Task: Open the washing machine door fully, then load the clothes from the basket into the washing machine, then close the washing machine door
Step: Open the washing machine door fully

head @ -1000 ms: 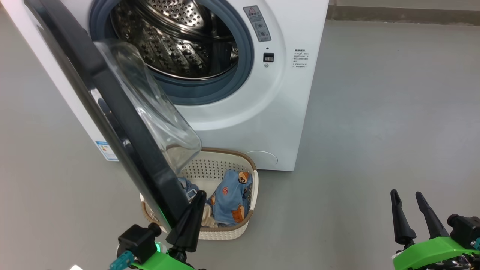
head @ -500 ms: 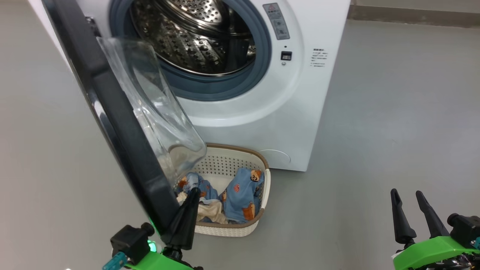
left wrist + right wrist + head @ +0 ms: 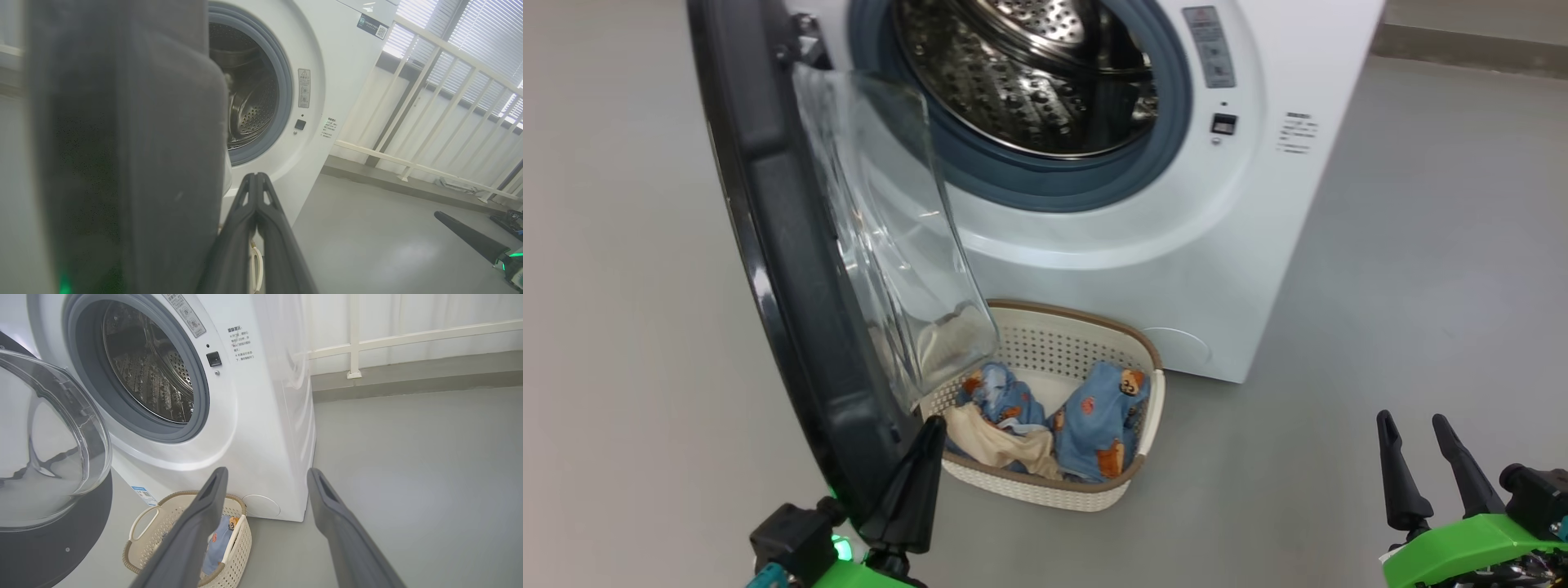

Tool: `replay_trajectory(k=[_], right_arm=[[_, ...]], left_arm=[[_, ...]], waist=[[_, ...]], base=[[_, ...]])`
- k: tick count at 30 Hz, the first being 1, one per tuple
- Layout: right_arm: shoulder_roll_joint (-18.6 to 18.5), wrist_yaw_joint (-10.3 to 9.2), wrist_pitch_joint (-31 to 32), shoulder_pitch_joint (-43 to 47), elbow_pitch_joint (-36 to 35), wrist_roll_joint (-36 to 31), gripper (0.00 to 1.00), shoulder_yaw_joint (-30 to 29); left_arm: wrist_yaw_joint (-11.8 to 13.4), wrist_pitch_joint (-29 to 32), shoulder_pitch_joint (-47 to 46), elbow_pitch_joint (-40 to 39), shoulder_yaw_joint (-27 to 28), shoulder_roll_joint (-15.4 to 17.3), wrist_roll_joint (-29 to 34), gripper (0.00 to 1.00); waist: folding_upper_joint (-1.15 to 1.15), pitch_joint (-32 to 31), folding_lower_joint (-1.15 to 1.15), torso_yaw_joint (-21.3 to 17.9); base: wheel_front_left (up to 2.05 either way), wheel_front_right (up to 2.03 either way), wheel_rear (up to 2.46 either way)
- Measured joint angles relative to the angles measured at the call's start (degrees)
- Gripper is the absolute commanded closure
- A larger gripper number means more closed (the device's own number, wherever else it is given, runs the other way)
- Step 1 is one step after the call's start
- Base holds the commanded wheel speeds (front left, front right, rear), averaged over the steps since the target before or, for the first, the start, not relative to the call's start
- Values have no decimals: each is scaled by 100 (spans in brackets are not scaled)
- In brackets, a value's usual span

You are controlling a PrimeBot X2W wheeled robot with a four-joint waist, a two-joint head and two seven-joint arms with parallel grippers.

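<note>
The washing machine (image 3: 1176, 245) stands white with its steel drum (image 3: 1045, 73) exposed. The washing machine door (image 3: 784, 286), black-rimmed with a clear glass bowl (image 3: 890, 245), hangs open to the left. My left gripper (image 3: 927, 433) is shut with nothing held, and its fingers lie against the inner lower edge of the door rim (image 3: 122, 163). In front of the machine the basket (image 3: 1111, 322) holds the clothes (image 3: 1103, 425), blue bear-print pieces and a cream one. My right gripper (image 3: 1421, 441) stands open and empty at the lower right, well away from the basket (image 3: 163, 514).
Grey floor (image 3: 1421, 245) stretches to the right of the machine. Beyond it a white railing (image 3: 429, 102) and a low kerb (image 3: 408, 379) run along the wall. A blue label (image 3: 143, 494) sits low on the machine's front.
The door has swung wider from the opening, with my shut left gripper still at its lower inner edge. The camera has shifted, so more of the basket shows. The right gripper has moved along with the robot.
</note>
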Motion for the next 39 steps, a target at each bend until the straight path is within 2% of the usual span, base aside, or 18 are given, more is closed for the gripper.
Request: replay_trajectory(k=[13, 19, 39], right_arm=[[-1, 0, 1, 0, 0, 0, 0, 38], [-2, 0, 0, 0, 0, 0, 0, 125], [-100, 0, 1, -16, -32, -1, 0, 151]], left_arm=[[80, -38, 157, 22, 432, 51, 167, 100], [103, -38, 154, 96, 766, 99, 194, 100], [96, -40, -456, 838, 2033, 530, 391, 100]], waist=[[0, -40, 0, 644], [0, -73, 0, 812], [0, 238, 0, 737]], base=[[0, 0, 0], [0, 0, 0], [0, 0, 0]])
